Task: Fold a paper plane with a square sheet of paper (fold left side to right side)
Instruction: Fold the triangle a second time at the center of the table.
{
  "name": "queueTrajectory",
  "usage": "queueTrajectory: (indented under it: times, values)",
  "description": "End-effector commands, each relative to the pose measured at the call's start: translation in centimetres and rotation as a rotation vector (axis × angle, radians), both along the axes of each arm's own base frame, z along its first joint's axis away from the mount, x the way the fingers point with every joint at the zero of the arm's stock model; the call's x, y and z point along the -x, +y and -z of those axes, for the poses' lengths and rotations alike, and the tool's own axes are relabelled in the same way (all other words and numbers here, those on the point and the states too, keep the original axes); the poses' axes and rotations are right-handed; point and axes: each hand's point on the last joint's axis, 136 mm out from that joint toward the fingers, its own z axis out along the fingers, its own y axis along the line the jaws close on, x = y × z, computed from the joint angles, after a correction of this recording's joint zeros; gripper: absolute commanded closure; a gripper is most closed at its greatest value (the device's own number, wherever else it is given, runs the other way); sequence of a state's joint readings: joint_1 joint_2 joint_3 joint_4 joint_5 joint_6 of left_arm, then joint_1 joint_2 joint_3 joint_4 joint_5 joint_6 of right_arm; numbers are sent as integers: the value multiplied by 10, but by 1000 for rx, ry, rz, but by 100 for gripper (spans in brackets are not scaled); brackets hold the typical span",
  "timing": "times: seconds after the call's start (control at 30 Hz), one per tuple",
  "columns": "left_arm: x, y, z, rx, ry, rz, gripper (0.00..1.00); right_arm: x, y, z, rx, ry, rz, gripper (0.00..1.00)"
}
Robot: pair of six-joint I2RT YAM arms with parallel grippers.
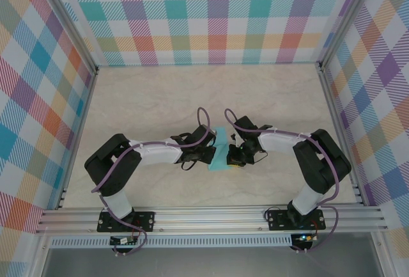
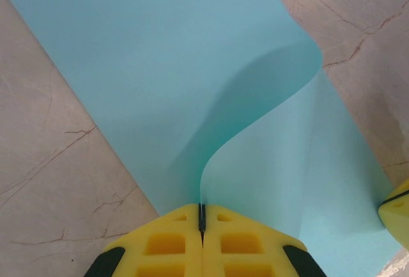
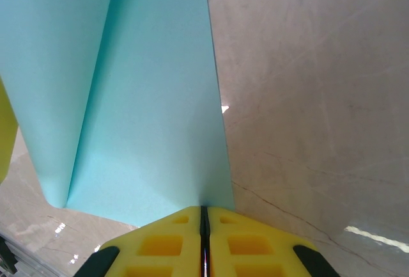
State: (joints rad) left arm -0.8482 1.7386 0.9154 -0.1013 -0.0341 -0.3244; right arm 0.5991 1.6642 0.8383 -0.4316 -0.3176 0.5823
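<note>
Turquoise paper, thin and light, is lying at the middle of the table (image 1: 160, 98), between the two wrists. This is the paper plane (image 1: 219, 152), now a narrow piece with folded layers showing.

Left gripper (image 2: 202, 222): the yellow fingers are pressing fully together, and one layer of the sheet is running straight into the seam between them. That layer is curling up off the flat part in a soft S-bend, so the grip is judged to be on a free edge of the paper.

Right gripper (image 3: 203, 216): the fingers are likewise sitting closed, tips meeting the near edge of the paper beside a long crease. Whether any paper is caught between them cannot be told from the right wrist view.

Handling assessment: the sheet is bending under almost no load and is holding no shape of its own until creased. It is likely to slide on the smooth marbled surface, and a sideways tug is likely to wrinkle or tear it. Best hold is judged to be a shallow pinch at an outer edge or corner, clear of the centre crease, while the other side is pinning the flat layers down. Carrying the left edge over to the right calls for a slow, low arc.
</note>
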Motion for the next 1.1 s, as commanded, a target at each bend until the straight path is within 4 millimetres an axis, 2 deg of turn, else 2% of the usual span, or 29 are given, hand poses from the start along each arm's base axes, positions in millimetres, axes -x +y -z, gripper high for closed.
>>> queueTrajectory:
  times: [0.0, 0.3, 0.47, 0.73, 1.07]
  values:
    - [-2, 2, 6, -11, 12, 2, 100, 15, -17, 17, 102, 52, -16, 90]
    - [0, 3, 11, -18, 25, 5, 100, 14, -14, 14, 84, 48, -16, 90]
    - [1, 2, 12, -19, 26, 8, 100, 8, -5, 0, 15, 9, -8, 90]
    - [1, 1, 13, -17, 30, 13, 100, -18, 14, -42, -208, -104, 86, 91]
    - [1, -1, 13, -10, 37, 21, 100, -52, 45, -52, -322, -139, 111, 93]
